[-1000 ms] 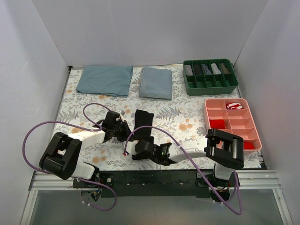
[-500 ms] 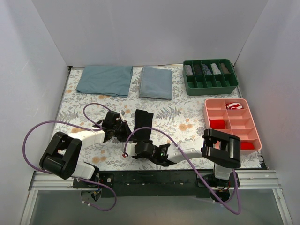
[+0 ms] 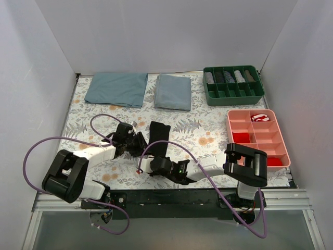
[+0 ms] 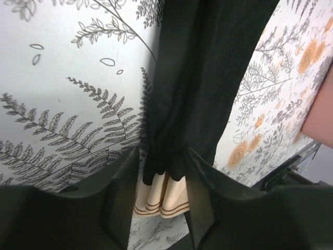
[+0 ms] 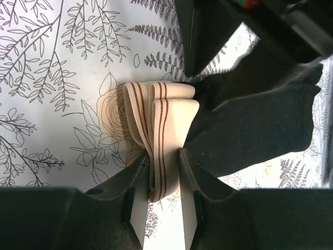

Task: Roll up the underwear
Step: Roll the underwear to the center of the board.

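**Underwear at the start of the roll, top and wrist views.**

Shows the underwear (image 3: 158, 134) as 1 narrow black strip, folded lengthwise and flat on the floral table (image 3: 218, 130). Lies near the front edge between the 2 arms, well apart from the blue-grey cloths (image 3: 117, 88) at the back and the pink tray (image 3: 229, 127) on the right. Ends at the grippers in a beige waistband (image 5: 161, 117) with 2 thin brown stripes, doubled over into loops.

Right gripper (image 5: 162, 155): closed on the looped waistband, pinching it edge-on between both fingers.

Left gripper (image 4: 163, 153): straddling the gathered black cloth just beside the band, fingers (image 4: 122, 192) opening to either side. Probably not clamped, though hard to confirm from so close.

Handling, as judged:
- Light, limp, with no shape of its own; likely to sag, twist or unfold once lifted.
- Neither fragile nor slippery; knit cloth more apt to drag on the table covering than to slide.
- Elastic band thicker and springier than the legs, hence the firmest core for a roll and the part most prone to spring open.

Best taken at the waistband, across its full doubled thickness, 1 gripper toward each side edge, with the strip held taut and square. Then to be turned over onto the black cloth under steady, light tension, to prevent a loose or skewed roll.
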Robot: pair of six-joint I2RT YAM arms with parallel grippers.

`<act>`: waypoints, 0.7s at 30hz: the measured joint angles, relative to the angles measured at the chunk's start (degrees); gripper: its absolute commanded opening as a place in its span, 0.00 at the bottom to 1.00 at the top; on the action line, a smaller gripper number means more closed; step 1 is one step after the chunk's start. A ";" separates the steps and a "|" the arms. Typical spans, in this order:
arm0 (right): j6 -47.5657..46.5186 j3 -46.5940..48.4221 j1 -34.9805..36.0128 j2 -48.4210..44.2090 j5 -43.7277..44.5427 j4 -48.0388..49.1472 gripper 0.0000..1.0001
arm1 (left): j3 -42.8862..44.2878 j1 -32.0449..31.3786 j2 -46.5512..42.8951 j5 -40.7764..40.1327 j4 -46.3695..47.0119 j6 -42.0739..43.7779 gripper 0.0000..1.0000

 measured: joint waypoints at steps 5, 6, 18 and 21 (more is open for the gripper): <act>2.23 0.17 -0.87 -0.11 -1.86 -0.11 0.27 | 0.20 0.33 -4.07 -3.96 -2.08 -0.74 0.64; 2.86 0.42 -1.20 -0.20 -2.62 -0.28 0.27 | 0.17 0.46 -4.70 -4.96 -2.82 -0.94 0.66; 12.85 1.99 -10.03 -3.85 -21.88 -3.54 0.28 | -3.56 2.19 -13.20 -13.14 -7.43 -4.61 0.67; 15.15 2.01 -13.57 -4.31 -28.74 -3.67 0.28 | -4.39 2.38 -14.43 -13.40 -7.39 -5.03 0.67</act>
